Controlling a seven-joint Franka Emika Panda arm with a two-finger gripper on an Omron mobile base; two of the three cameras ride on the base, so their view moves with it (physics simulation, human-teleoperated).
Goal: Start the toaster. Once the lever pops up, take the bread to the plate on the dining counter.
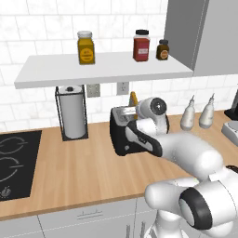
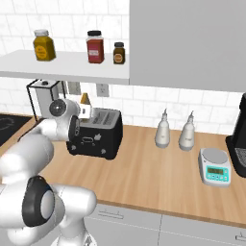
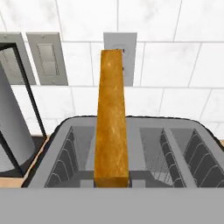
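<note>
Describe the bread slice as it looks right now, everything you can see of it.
The bread is a thin, golden orange-brown slice, seen edge-on in the hand view as a tall narrow strip with a slightly darker crust. It stands upright, well above the silver slotted top of the black toaster, over the left-hand slots. In the base views just its top corner shows behind the robot's wrist. The pincer's fingertips are hidden, so contact cannot be seen directly, though the slice appears lifted rather than seated.

The white arm reaches forward, its gripper (image 3: pixel 111 183) closed on the bread (image 3: pixel 111 127).
</note>
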